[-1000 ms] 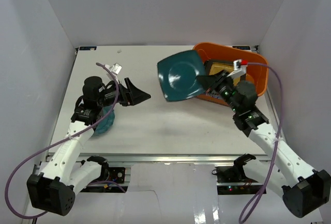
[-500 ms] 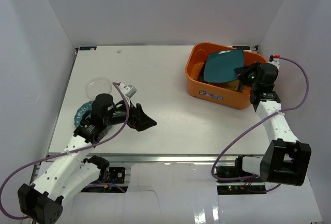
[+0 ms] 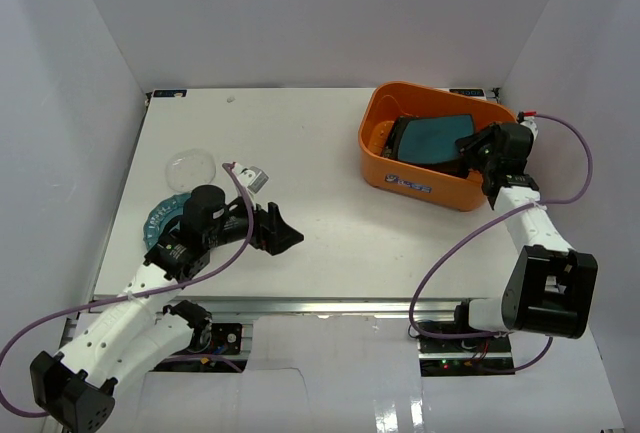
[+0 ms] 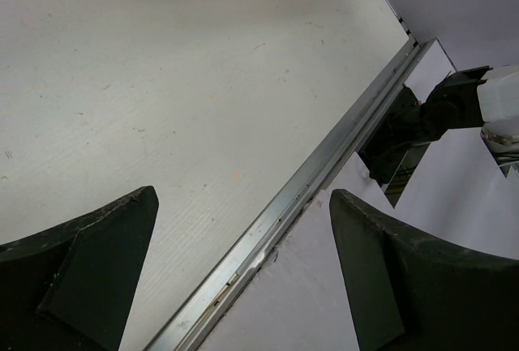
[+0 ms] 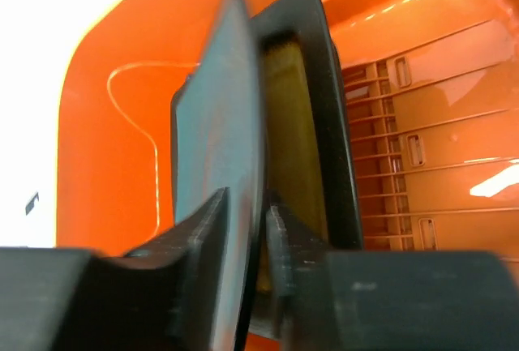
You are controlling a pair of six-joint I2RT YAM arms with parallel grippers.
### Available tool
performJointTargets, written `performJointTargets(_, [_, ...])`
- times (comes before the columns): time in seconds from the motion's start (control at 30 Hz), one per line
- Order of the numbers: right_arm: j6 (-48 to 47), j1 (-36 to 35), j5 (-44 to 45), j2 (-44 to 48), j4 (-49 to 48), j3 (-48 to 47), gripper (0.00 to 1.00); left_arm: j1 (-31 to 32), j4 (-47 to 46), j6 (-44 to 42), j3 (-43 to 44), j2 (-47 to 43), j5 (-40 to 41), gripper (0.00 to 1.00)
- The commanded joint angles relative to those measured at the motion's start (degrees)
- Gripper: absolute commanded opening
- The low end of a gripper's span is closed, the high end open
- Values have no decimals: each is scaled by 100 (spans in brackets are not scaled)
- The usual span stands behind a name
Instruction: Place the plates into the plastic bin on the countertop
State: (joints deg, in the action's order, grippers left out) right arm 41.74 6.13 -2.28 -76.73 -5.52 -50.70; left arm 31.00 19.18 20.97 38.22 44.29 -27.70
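hovering nearest the front edge of the countertop (image 3: 320,153), the left gripper (image 3: 281,234) is held with its fingers wide apart and nothing between them; in its wrist view only bare white surface and the metal edge rail (image 4: 324,173) are seen through the gap. a blue roundish plate (image 3: 160,219) is lying flat behind and to the left of it, partly hidden under the left arm and well apart from the fingertips. a clear round dish (image 3: 190,165) is set a little farther back, near the left wall.

farther off, at the right rear, the right gripper (image 3: 466,146) is reached into the orange plastic bin (image 3: 420,179). the edge of the dark teal plate (image 3: 435,136) is bracketed by its two fingers, one on each face; whether it is clamped or only loosely flanked cannot be told. the plate is leaned on a black-rimmed yellow plate (image 5: 296,140) inside the bin, with the ribbed bottom seen beside them.

the bin is stood on the countertop close to the right wall, its label turned to the front. the table is enclosed by plain white walls (image 3: 300,13).
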Motion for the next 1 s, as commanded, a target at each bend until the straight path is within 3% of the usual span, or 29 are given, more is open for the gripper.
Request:
performJointTargets(0.0, [-165, 29, 122, 167, -582, -195, 34, 37, 7, -76, 63, -114, 169, 98])
performJointTargets(0.13, [-420, 37, 535, 255, -187, -318, 60, 37, 7, -76, 54, -105, 213, 98])
performJointTargets(0.17, [-490, 37, 614, 281, -73, -370, 72, 37, 16, -76, 63, -96, 230, 98])
performJointTargets(0.23, [-719, 37, 790, 386, 252, -555, 84, 29, 33, -76, 72, -79, 318, 98])
performJointTargets(0.27, [-806, 37, 843, 439, 349, -616, 95, 37, 59, -76, 81, -70, 362, 98])
performJointTargets(0.3, [-947, 37, 896, 500, 524, -678, 98, 37, 77, -76, 98, -70, 475, 98])
performJointTargets(0.37, [-1079, 37, 835, 729, 752, -871, 93, 37, 112, -67, 116, -61, 599, 98])
performJointTargets(0.5, [-1080, -129, -189, 1308, 710, -776, 93, 37, 139, 64, 177, -184, 1212, 98])
performJointTargets(0.6, [-966, -1180, -308, 1450, 614, -486, 95, 37, 130, 179, 431, -360, 1652, 98])
performJointTargets(0.63, [-939, -1994, -203, 1424, 370, -302, 95, 29, 130, 223, 658, -403, 2002, 98])
performJointTargets(0.8, [-553, -4483, 254, 540, -633, 192, 96, 37, 121, 144, 1608, -719, 3155, 98])
performJointTargets(0.9, [-447, -5452, 606, -391, -1222, 17, 100, 37, 34, 100, 2075, -922, 3648, 98])
performJointTargets(0.97, [-203, -5745, 354, -929, -1738, -272, 94, 37, -19, 100, 2242, -984, 3807, 98])
